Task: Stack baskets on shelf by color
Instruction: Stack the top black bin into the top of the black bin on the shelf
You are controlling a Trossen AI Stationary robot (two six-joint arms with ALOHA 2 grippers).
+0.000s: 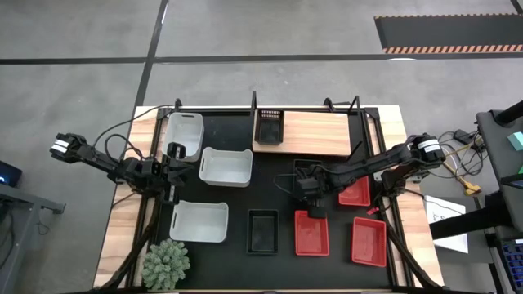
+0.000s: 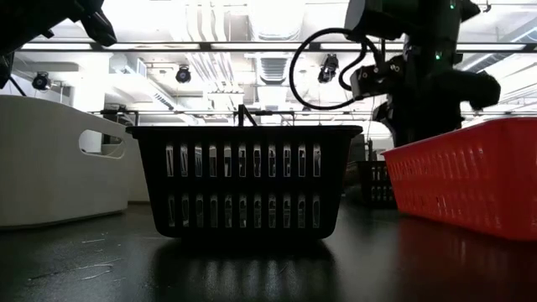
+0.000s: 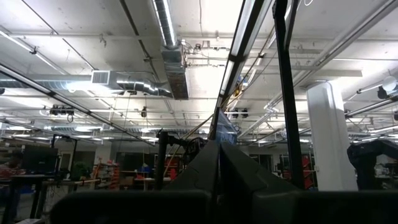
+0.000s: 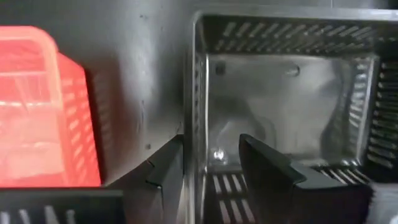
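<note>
My right gripper is open and points down over a black slotted basket on the mat, just near of the shelf. One finger is inside the basket and one outside, on either side of its side wall, with a gap at the inner finger. A second black basket sits on the shelf's left end, and a third rests on the mat. Three red baskets lie around the right arm. Three white baskets surround my shut left gripper.
A spiky green plant stands at the near left corner. Black metal rods frame the shelf. Cables trail beside the right arm. In the low view the near black basket stands between a white basket and a red one.
</note>
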